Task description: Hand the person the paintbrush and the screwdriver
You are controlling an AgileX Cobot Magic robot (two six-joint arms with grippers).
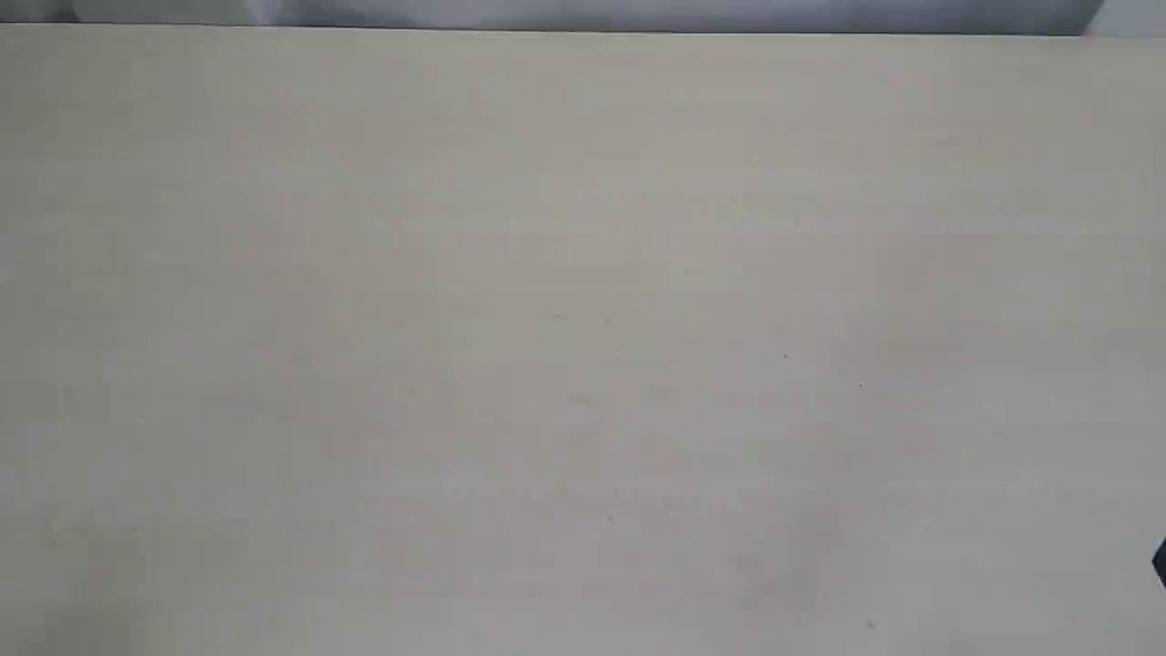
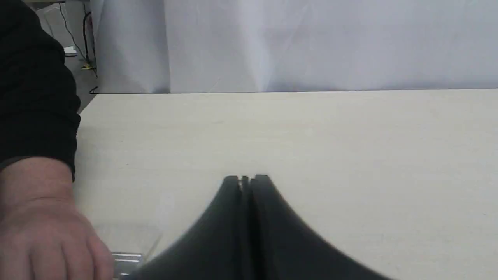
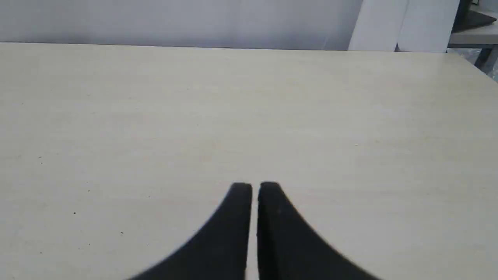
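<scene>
The person's hand (image 2: 42, 225), bare with a black sleeve (image 2: 35, 85) above the wrist, rests on the table in the left wrist view. Just past its fingers lies the paintbrush (image 2: 126, 259). Only its silver ferrule and faint pale bristles show, and the handle is hidden under the hand. My left gripper (image 2: 246, 179) is shut with nothing in it, beside the brush and apart from it. My right gripper (image 3: 255, 184) is shut over bare table, its fingers almost touching. The screwdriver is out of view.
The pale wooden table (image 1: 583, 346) fills the exterior view, with its far edge against a grey-white curtain (image 2: 311, 42). A small black shape (image 1: 1160, 560) pokes in at the right edge. Cables (image 2: 83, 39) lie on the floor beyond the table corner.
</scene>
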